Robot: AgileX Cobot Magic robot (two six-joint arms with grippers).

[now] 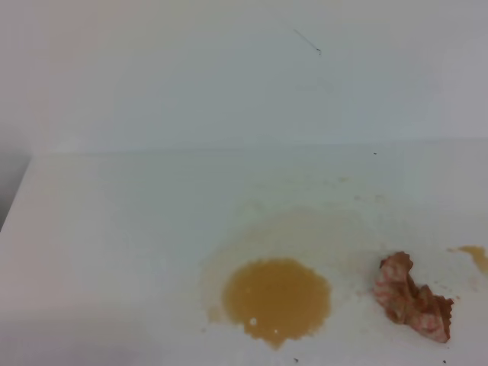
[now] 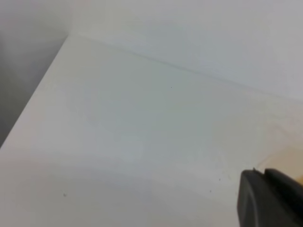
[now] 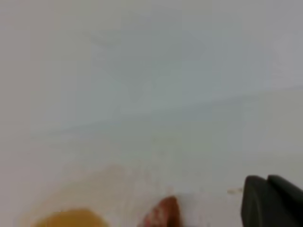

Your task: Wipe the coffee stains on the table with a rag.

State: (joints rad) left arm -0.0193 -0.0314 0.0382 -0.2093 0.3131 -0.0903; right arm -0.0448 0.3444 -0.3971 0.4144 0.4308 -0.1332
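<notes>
On the white table, going from left to right in the high view, the first mark is the large coffee stain, a roundish amber-brown pool near the front edge with a paler tan halo spreading up and to the left of it and a few small drips along its lower rim. To its right, apart from the pool with bare tabletop between them, lies the rag, a lumpy crumpled wad of pink-and-white cloth browned with staining, its zigzag edge showing at the lower right. Further right again, at the frame's edge, sits the small coffee blotch, a faint tan-orange patch just beyond the rag and not touching it. No arm shows in the high view. In the left wrist view only a dark corner of the left gripper appears at the lower right above plain tabletop, and whether its jaws are apart or together cannot be told. In the right wrist view the right gripper shows as a dark shape at the lower right with its jaws closed on nothing; the rag's reddish tip lies on the table to its left, apart from it, with the amber pool at the lower left corner. No brand, label or writing can be read anywhere.
</notes>
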